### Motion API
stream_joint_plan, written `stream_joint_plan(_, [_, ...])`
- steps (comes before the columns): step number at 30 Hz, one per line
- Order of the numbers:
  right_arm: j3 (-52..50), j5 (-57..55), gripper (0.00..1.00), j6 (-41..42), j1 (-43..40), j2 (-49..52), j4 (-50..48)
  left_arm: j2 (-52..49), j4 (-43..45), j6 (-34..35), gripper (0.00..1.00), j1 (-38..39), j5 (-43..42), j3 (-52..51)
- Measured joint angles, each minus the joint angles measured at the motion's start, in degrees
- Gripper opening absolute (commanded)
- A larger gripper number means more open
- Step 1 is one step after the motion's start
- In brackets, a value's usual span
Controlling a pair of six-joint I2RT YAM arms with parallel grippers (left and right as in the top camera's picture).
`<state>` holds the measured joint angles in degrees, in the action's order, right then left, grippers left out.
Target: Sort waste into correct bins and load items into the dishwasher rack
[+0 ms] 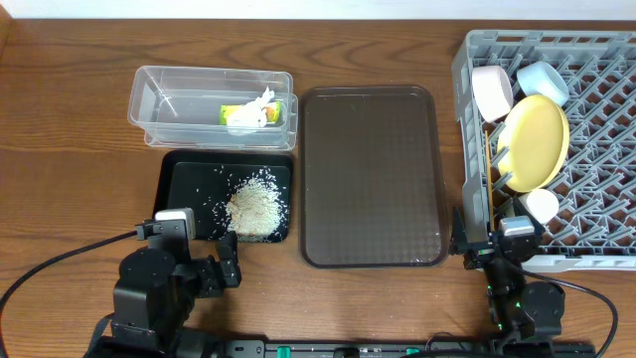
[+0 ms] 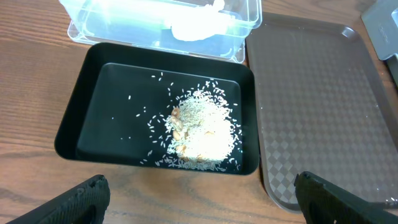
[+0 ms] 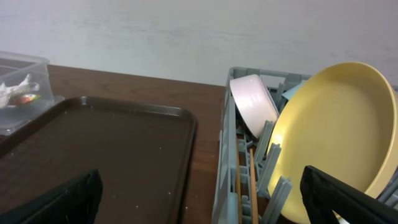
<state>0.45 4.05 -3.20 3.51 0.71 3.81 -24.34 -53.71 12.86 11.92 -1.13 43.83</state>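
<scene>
While the left gripper hangs with jaws spread wide and empty, the rice heap lies just ahead of it in the black tray, the clear tub beyond. The right gripper, likewise agape, has the yellow plate ahead to its right, standing on edge in the grey rack.

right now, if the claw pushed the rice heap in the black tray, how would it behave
The rice heap would probably scatter rather than slide as one; stray grains lie around it. The raised walls of the black tray should contain pushed grains.
</scene>
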Motion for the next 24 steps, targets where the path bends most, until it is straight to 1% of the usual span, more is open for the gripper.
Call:
stream_joint_plan(13, [0.0,0.0,0.99,0.0,0.0,0.0,0.0,0.0,-0.4,-0.1,0.97,0.0,0.0,0.0])
stream_joint_plan(16, [0.0,0.0,0.99,0.0,0.0,0.0,0.0,0.7,0.9,-0.5,0.97,-1.7,0.0,-0.9])
stream_joint_plan(19, [0.0,0.0,0.99,0.0,0.0,0.0,0.0,3.5,6.2,-1.2,0.97,-4.5,0.0,-5.2])
stream_joint_plan(24, [0.0,-0.1,0.99,0.0,0.0,0.0,0.0,13.5,20.0,-1.4,0.97,-6.9,0.0,-19.5])
